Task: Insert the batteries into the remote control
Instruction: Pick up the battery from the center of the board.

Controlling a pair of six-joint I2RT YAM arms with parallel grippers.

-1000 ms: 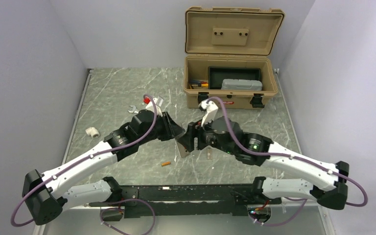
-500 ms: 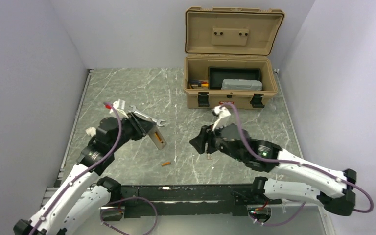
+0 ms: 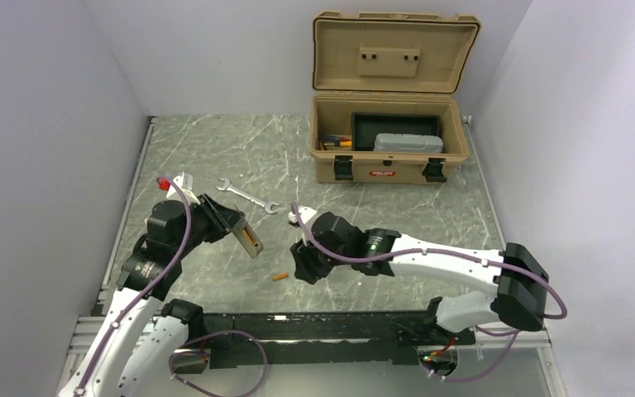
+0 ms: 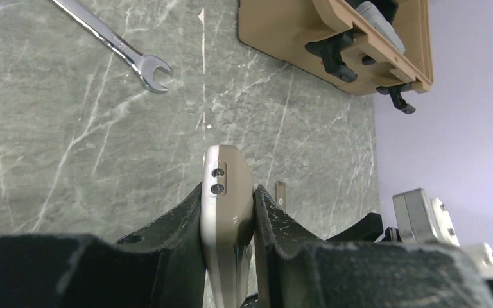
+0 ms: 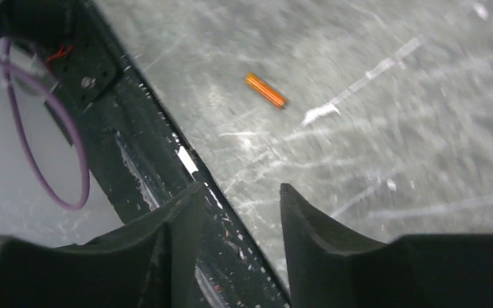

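Grey-tan plastic sits pinched between my left jaws: the remote control (image 4: 226,205), gripped by its broad faces so that one end juts out ahead of the fingertips, clear of the worktop (image 3: 207,149). I judge this hold is meant to present the battery bay to my other arm. The wrist view shows only a rounded end edge, but the top view shows the bay facing that camera. Well beyond these jaws lies a silver wrench (image 4: 119,48), and further ahead to the right stands the open tan toolbox (image 4: 334,38); neither matters to the job.

Further right, my right jaws are spread with nothing between them, low over the near edge of the worktop. One battery (image 5: 266,90) lies loose on the stone ahead of them, roughly in line with the gap but not yet between the fingers. It lies flat, so I expect to take it across its width. The second battery is already in the remote's bay.
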